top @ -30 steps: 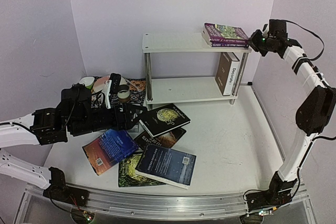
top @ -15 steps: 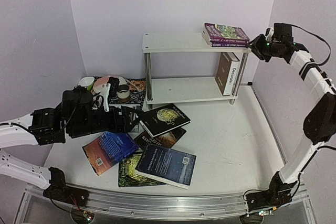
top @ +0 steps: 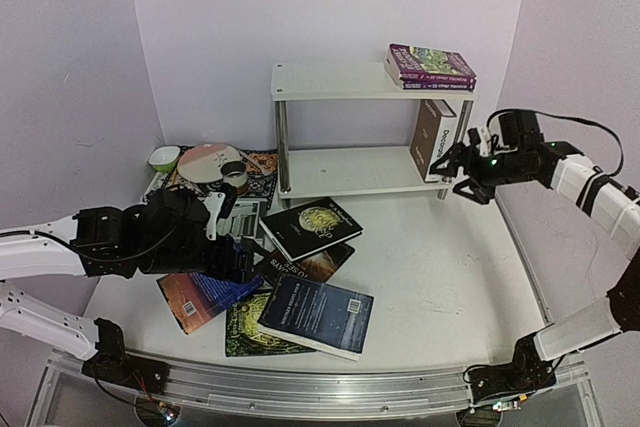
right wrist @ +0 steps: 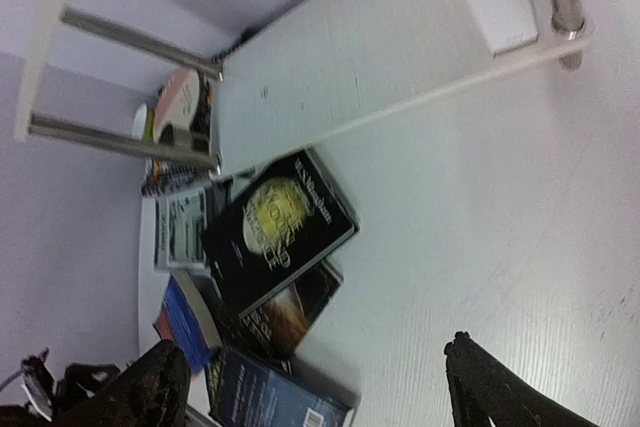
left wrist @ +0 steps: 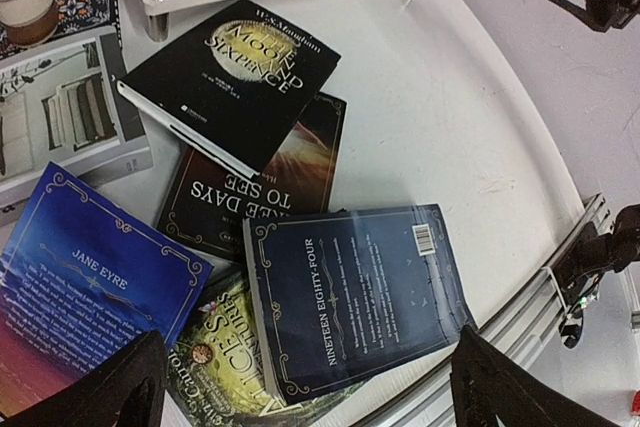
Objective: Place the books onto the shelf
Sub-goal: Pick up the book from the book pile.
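The white shelf (top: 335, 81) carries two purple books (top: 430, 67) on top and a white-brown book (top: 435, 139) upright on its lower tier. Several books lie heaped on the table: a black one (top: 312, 225), a dark blue one (top: 318, 315), a blue-orange one (top: 200, 295), a green one (top: 243, 335) and a grey one (top: 243, 215). My left gripper (top: 240, 242) hovers open over the heap's left side, above the dark blue book (left wrist: 355, 292). Open and holding nothing, my right gripper (top: 465, 174) hangs beside the lower tier's right end, with the black book (right wrist: 275, 227) far below it.
A patterned mat (top: 262, 162) with a green bowl (top: 165, 157), a pink plate (top: 207, 160) and a cup (top: 235, 177) lies left of the shelf. A metal rail (top: 300, 387) runs along the table's near edge. Purple walls close in behind and on both sides.
My right gripper opened and dropped from the top tier's right end to beside the lower tier. My left gripper opened wider and moved slightly left and nearer over the heap.
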